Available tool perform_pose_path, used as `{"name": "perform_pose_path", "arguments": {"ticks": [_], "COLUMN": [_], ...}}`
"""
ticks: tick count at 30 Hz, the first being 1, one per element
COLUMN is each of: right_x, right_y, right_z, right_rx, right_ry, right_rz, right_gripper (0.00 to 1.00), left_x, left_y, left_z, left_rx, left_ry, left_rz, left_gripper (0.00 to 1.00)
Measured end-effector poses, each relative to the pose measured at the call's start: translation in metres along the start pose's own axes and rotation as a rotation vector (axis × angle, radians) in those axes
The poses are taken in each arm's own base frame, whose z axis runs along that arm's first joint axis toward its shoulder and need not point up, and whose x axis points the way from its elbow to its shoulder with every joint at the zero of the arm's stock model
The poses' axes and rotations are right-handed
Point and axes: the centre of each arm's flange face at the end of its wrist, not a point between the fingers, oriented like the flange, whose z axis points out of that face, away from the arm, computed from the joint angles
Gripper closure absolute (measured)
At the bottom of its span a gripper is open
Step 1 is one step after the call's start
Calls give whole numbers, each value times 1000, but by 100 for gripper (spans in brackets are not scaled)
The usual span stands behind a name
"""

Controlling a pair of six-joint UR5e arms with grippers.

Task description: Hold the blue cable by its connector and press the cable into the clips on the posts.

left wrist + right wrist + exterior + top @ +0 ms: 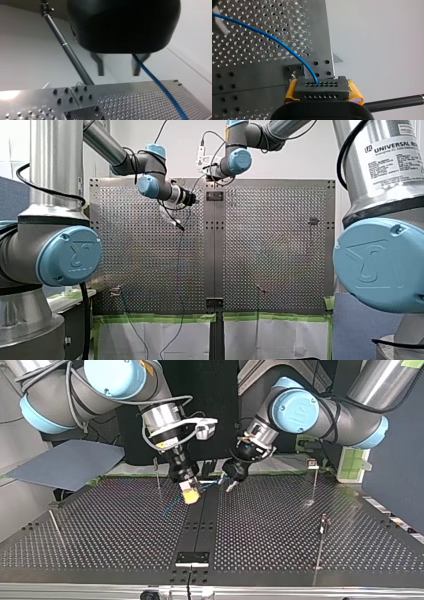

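Blue cable (269,37): right pincer (322,93) clamps connector (322,88), left pincer (118,72) gapes; steer it taut toward post (315,485) at top view's 3 o'clock.

In the top view you have both grippers over the far middle of the table (300,560): my right gripper (190,494) just left of the centre strip (199,525), my left gripper (231,482) just right of it. The connector (322,91) sits between my right gripper's fingers, with the cable (274,40) running from it over the table. A post (157,474) stands just left of my right gripper, a second post (314,480) far right, and a third post (320,542) nearer, also right.
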Motion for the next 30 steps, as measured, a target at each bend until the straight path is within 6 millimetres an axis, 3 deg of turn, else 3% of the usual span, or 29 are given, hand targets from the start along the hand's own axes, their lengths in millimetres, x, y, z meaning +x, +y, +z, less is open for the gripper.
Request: {"name": "perform_pose_path", "arguments": {"ticks": [15, 30], "right_x": [-1, -2], "right_y": [-1, -4], "right_z": [-1, -1], "right_rx": [3, 8], "right_ry": [-3, -6], "right_rz": [-1, -4], "right_gripper": [100, 100], "left_x": [-6, -41], "left_y": [-2, -32], "left_z": [-4, -47], "left_rx": [-24, -100], "left_ry": [-41, -175], "left_rz": [-133, -79], "left_gripper": [100, 100]}}
